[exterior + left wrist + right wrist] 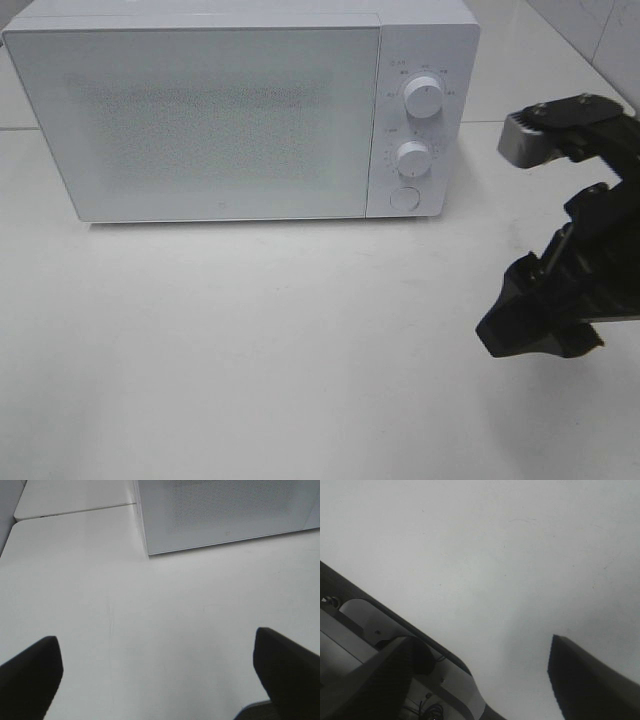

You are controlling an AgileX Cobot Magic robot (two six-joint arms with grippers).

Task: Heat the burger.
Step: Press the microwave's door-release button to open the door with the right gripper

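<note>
The burger shows in no view; whether it sits behind the shut door of the microwave [200, 120], upper left of the high frame, I cannot tell. The left pincer [155, 650] and right pincer [485, 650] both gape empty over the table [250, 350]. The step looks like starting the heat, so the next move probably calls for reaching the upper knob [424, 98].

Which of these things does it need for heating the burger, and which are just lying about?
For the job: microwave, door shut; upper knob; lower knob. The burger is not in view.
Lying about: nothing; only the white table.
</note>
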